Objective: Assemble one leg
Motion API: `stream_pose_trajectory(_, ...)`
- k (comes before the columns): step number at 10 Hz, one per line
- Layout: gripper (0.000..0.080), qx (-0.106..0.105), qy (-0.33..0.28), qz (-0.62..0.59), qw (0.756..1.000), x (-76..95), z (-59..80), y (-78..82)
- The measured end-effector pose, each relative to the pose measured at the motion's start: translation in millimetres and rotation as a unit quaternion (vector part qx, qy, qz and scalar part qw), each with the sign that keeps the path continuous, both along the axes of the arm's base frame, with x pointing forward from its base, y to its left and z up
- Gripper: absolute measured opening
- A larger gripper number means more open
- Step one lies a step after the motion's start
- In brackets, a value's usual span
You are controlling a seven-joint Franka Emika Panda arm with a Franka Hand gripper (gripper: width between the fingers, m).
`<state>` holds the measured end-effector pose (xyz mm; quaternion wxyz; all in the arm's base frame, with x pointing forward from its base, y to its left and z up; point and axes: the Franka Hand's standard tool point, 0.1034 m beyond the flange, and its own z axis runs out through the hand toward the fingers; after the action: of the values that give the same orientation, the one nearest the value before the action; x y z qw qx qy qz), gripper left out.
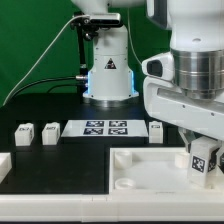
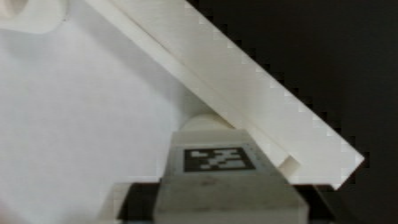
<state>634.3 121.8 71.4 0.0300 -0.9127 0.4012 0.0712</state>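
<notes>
My gripper (image 1: 203, 168) is shut on one leg (image 1: 205, 158), a small white post with a black-and-white tag on its face. It holds the leg upright over the right end of the large flat white piece with recessed pockets (image 1: 150, 172). In the wrist view the leg (image 2: 217, 160) sits between the dark pads (image 2: 157, 200) of my gripper (image 2: 217, 206). Its far end points down at the white piece (image 2: 89, 120), close to a raised edge (image 2: 240, 75). I cannot tell whether the leg touches the piece.
Three more legs stand on the dark table: two at the exterior view's left (image 1: 22, 133) (image 1: 49, 132) and one (image 1: 156, 129) right of the marker board (image 1: 105, 128). Another white part (image 1: 4, 165) lies at the left edge. The robot base (image 1: 108, 70) stands behind.
</notes>
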Motion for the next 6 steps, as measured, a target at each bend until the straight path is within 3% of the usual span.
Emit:
stream_pose_trajectory(1,0.0401,0.001,-0.002,0.026,1.000,-0.2,-0.2,0.0)
stream_pose_trajectory(2,0.0569,0.007,-0.009,0.105,0.994,-0.3,-0.6,-0.6)
stream_pose_trajectory(3,0.0637,0.016,-0.015,0.189,0.982,-1.0,-0.6,-0.6)
stream_pose_trajectory(4,0.0637,0.020,-0.020,0.256,0.966,-1.6,-0.4,-1.0)
stream_pose_trajectory(6,0.0649,0.028,-0.023,0.428,0.903,0.2,3.0,0.0)
